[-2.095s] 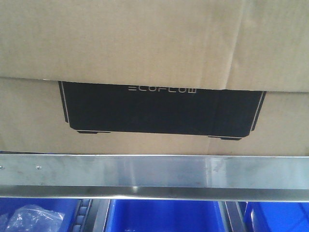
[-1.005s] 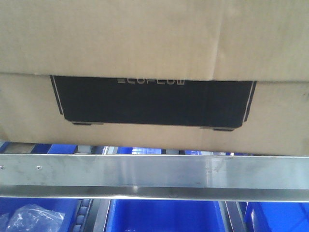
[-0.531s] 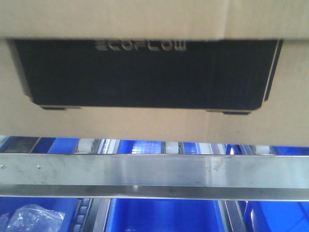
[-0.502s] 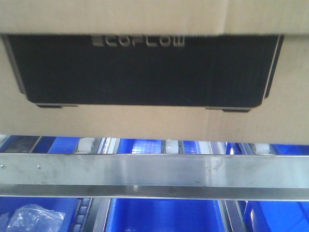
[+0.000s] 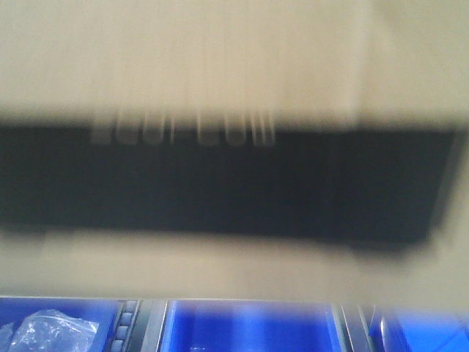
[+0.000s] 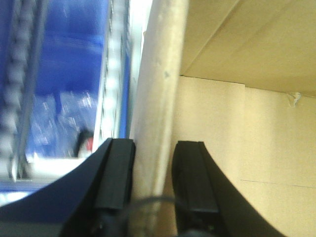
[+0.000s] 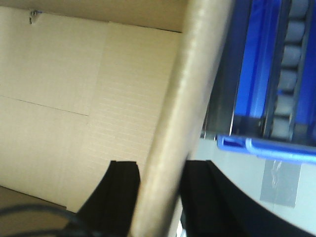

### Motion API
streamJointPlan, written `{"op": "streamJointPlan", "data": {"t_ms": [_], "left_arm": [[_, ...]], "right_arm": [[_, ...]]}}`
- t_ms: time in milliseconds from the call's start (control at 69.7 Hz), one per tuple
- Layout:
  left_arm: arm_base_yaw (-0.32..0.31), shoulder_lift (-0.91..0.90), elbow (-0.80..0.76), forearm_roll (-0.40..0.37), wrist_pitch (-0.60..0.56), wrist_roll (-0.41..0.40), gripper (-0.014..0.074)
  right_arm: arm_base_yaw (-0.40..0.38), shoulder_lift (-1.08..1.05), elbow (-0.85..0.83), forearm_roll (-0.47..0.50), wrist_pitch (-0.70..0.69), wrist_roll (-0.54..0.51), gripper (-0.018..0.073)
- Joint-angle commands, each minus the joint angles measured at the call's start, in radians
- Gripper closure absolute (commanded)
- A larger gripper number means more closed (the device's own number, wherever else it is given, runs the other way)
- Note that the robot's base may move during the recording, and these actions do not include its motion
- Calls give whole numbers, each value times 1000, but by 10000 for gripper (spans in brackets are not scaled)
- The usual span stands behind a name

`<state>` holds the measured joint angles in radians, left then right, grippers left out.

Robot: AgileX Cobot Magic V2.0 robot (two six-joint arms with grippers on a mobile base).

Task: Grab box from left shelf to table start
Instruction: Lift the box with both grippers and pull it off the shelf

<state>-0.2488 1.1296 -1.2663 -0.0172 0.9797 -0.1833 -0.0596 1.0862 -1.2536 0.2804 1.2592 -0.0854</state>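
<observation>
The large brown cardboard box with its black printed panel is filling nearly the whole front view and is looking blurred. Under its lower edge, blue plastic bins are showing, and one is holding a crumpled clear plastic bag. The left gripper is pinching one upright side wall of the box between its nearly closed black fingers. The right gripper is pinching the opposite wall likewise. Beside it, grey shelf rollers and a pale grey flat surface are showing.
</observation>
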Motion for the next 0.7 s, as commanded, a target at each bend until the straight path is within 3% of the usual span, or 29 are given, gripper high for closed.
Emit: {"op": "streamJointPlan", "data": {"t_ms": [0,215,689], "left_arm": [[-14,-103,32,-75,-78,107,688],[-14,-261,144,-75,-100,107,688],[-14,-491,148,-73,-140,107,688]], "right_arm": [[-11,-57,14,-11,-146,-36,502],[-11,-168,96,26,-153,-36,502],[-11,-372,93,93,-201,-36,502]]}}
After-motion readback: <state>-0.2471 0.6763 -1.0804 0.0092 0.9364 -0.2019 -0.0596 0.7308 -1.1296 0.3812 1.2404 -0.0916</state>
